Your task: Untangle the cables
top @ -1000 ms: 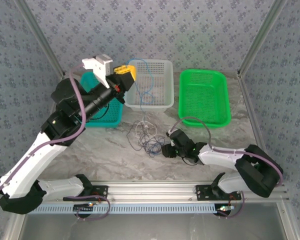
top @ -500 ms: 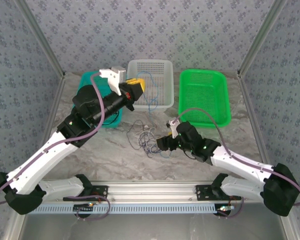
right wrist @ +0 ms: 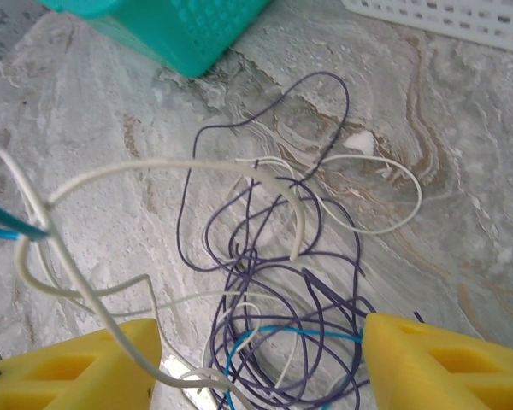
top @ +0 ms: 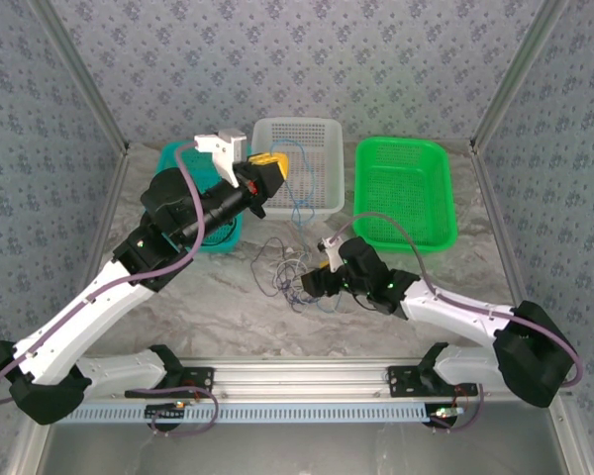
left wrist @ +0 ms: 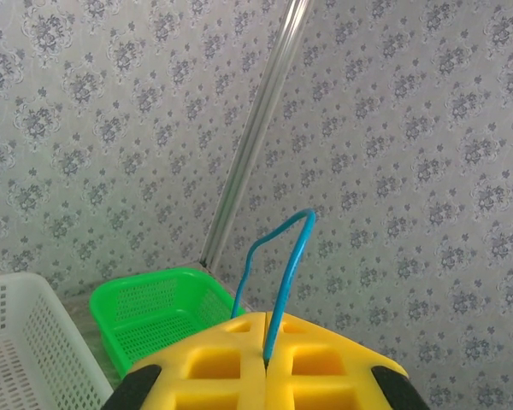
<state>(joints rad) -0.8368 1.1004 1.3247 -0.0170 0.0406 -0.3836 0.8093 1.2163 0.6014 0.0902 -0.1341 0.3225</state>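
The left arm is raised over the far left part of the counter (top: 208, 297); its left claw (top: 274, 171) sits above the near left corner of the white basket (top: 297, 127). In the left wrist view the two yellow fingers (left wrist: 325, 363) of that claw (left wrist: 265, 363) are pressed together, clenched on a blue cable (left wrist: 280, 307) that arches up out of the seam between them and curves back down. From above, the blue cable (top: 295, 198) hangs from the claw, crosses the white basket and drops toward the counter in front of it.

The rest of the cables (top: 285, 272) lie in a loose tangle near the middle of the counter, in front of the white basket and well apart from the near edge; dark purple loops and whitish strands cross one another (right wrist: 274, 282), with a short blue stretch among them. A whitish strand lifts off the marble toward the left of the right wrist view.

The right claw (top: 310, 282) is low at the right side of the tangle; its yellow fingers (right wrist: 94, 363) stand wide apart, released (right wrist: 256, 329), with the loops between and beneath them, and no strand is pinched.

Three baskets line the far edge: a teal basket (top: 221, 237) on the left, partly under the left arm; the white one in the middle; a green basket (top: 406, 148) on the right.
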